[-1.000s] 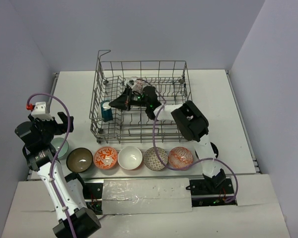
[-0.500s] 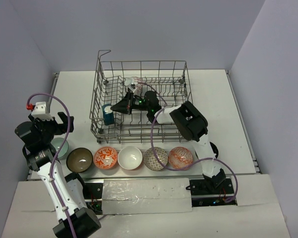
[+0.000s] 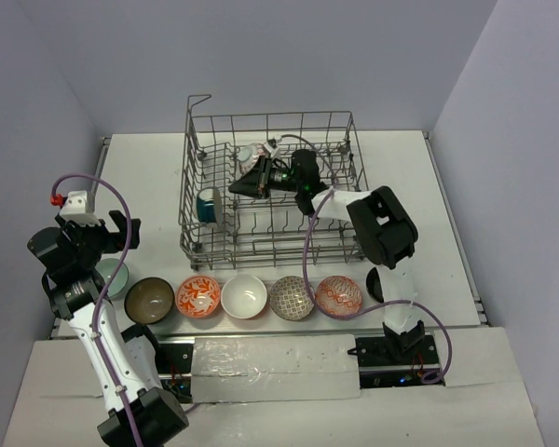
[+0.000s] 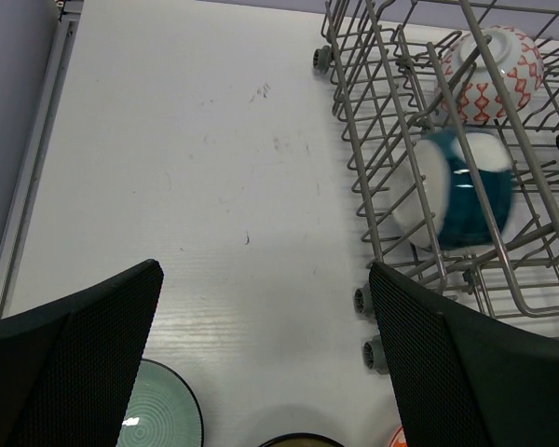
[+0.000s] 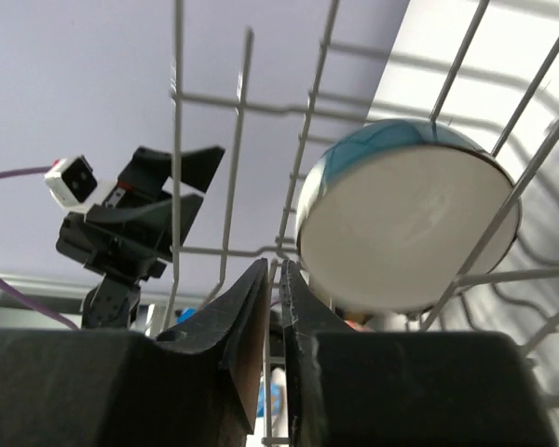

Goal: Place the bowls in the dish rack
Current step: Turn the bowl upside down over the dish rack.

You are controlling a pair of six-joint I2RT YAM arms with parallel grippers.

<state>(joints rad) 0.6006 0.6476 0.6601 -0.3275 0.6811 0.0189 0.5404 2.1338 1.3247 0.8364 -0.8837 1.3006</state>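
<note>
Two claws, taken left to right. Left claw (image 4: 265,272): black mesh-faced fingers (image 4: 84,363) spread wide, gripping nothing, hanging over bare white table (image 4: 168,140). Just below it, half hidden by one finger, pale green bowl (image 4: 163,412), glazed, fine rings in its well. Rightward from there, a row of round ceramic bowls, mouths up: brown bowl (image 3: 149,299), orange-patterned bowl (image 3: 198,296), white bowl (image 3: 244,296), grey-patterned bowl (image 3: 292,298), red-patterned bowl (image 3: 339,296). Ahead and right of the left claw, dish rack (image 3: 270,119): grey wire, upright tines, small rollers at its feet. Inside, directly before the right claw (image 5: 278,275), teal bowl (image 5: 405,223) on edge between tines, glossy, its white face turned toward the claw; just beyond the claw, by the far wall, red-zigzag bowl (image 4: 494,65) tipped on its side. Right claw's fingers barely apart, a thin slit with nothing in it, close beside the teal bowl; touching or not, cannot tell. Looks like the tail of a placing step, with six or so left outside. Calls next, probably, for backing out through the wires without snagging a tine or knocking the smooth, round-sided bowl loose, then reaching to the row and pinching a thin, slippery rim.
</note>
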